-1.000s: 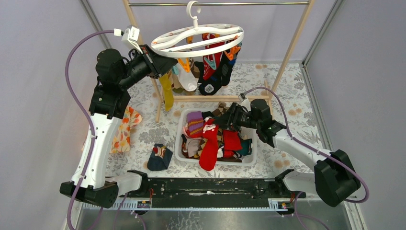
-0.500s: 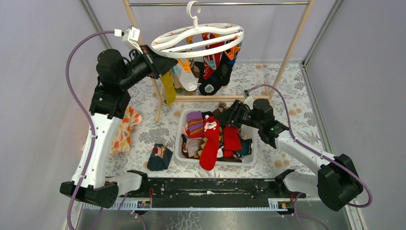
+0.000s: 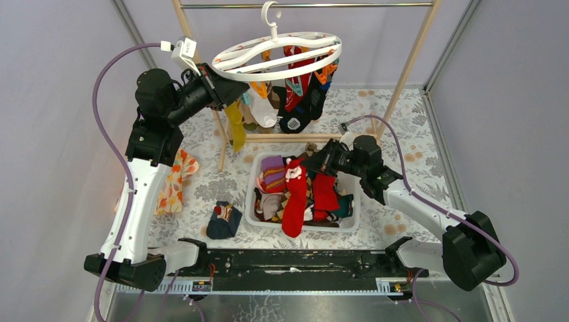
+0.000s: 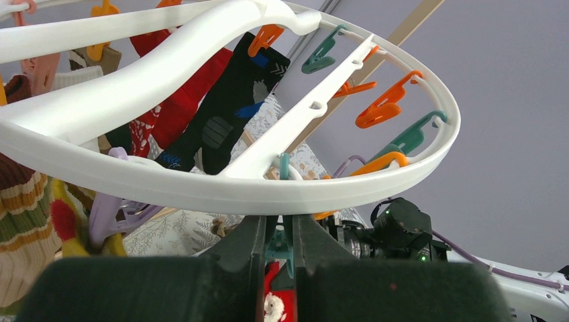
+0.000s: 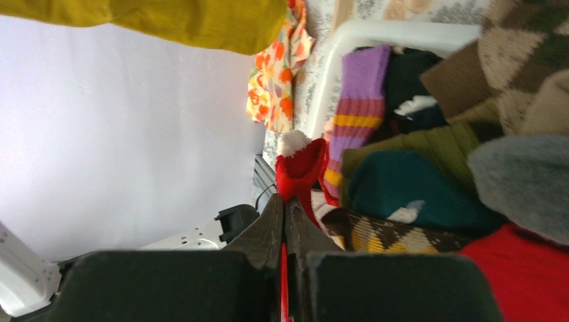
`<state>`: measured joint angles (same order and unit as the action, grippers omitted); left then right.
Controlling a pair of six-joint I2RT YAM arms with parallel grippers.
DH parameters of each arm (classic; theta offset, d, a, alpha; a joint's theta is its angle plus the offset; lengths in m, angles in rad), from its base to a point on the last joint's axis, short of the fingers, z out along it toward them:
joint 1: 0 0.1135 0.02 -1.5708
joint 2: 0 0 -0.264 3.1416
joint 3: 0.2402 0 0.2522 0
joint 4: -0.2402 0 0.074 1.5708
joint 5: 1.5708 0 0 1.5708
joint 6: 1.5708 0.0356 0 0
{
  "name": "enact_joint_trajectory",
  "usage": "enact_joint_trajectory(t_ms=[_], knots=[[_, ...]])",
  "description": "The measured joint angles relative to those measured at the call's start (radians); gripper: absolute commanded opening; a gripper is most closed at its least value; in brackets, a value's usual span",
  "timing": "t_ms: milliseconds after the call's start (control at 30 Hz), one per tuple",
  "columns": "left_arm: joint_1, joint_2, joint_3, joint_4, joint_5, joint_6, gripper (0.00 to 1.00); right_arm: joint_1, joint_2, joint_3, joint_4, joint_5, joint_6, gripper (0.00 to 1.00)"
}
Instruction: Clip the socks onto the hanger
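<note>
The white oval hanger [image 3: 235,56] hangs by its hook from the metal rod, with several socks clipped under it: a yellow one [image 3: 234,127], and black and red ones [image 3: 295,94]. My left gripper [image 3: 225,90] is just below the ring's [image 4: 201,191] near-left edge, shut on a teal clip [image 4: 283,247] that dangles from the ring. More socks fill the white basket [image 3: 251,201]. My right gripper [image 3: 314,164] reaches over the basket from the right, shut on the white-tufted top of a long red sock [image 3: 293,198] [image 5: 299,169], which drapes over the basket's front rim.
A wooden-framed rack [image 3: 409,64] carries the rod behind the basket. An orange-flowered cloth [image 3: 171,188] lies on the mat by the left arm. One dark sock [image 3: 223,221] lies on the mat left of the basket. Empty orange and teal clips [image 4: 386,111] hang on the ring's near and right sides.
My right gripper has closed on the top of the red sock and drawn it slightly up and toward the back. The left arm and hanger have not moved.
</note>
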<state>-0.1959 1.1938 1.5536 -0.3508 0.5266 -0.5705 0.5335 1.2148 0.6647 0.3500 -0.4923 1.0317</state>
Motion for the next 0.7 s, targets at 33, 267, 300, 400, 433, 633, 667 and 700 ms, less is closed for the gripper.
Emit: enact_joint_trajectory(t_ms=[33, 267, 300, 400, 433, 633, 667, 700], knots=[[0.000, 0.000, 0.000, 0.000, 0.000, 0.000, 0.00, 0.000, 0.000, 0.008, 0.008, -0.003, 0.000, 0.00], [0.000, 0.000, 0.000, 0.000, 0.012, -0.002, 0.00, 0.000, 0.044, 0.086, 0.272, -0.143, 0.082, 0.00], [0.000, 0.000, 0.000, 0.000, 0.014, -0.004, 0.00, 0.000, 0.063, 0.107, 0.335, -0.174, 0.111, 0.00], [0.000, 0.000, 0.000, 0.003, 0.027, -0.017, 0.00, 0.000, 0.116, 0.166, 0.493, -0.243, 0.189, 0.00], [0.000, 0.000, 0.000, 0.007, 0.032, -0.024, 0.00, 0.000, 0.135, 0.184, 0.549, -0.263, 0.219, 0.00], [0.000, 0.000, -0.020, 0.039, 0.078, -0.079, 0.00, 0.000, 0.304, 0.278, 0.913, -0.319, 0.443, 0.00], [0.000, 0.000, -0.025, 0.046, 0.084, -0.087, 0.00, 0.001, 0.343, 0.296, 0.974, -0.322, 0.487, 0.00], [0.000, 0.000, -0.029, 0.054, 0.091, -0.095, 0.00, 0.002, 0.371, 0.312, 1.011, -0.323, 0.517, 0.00]])
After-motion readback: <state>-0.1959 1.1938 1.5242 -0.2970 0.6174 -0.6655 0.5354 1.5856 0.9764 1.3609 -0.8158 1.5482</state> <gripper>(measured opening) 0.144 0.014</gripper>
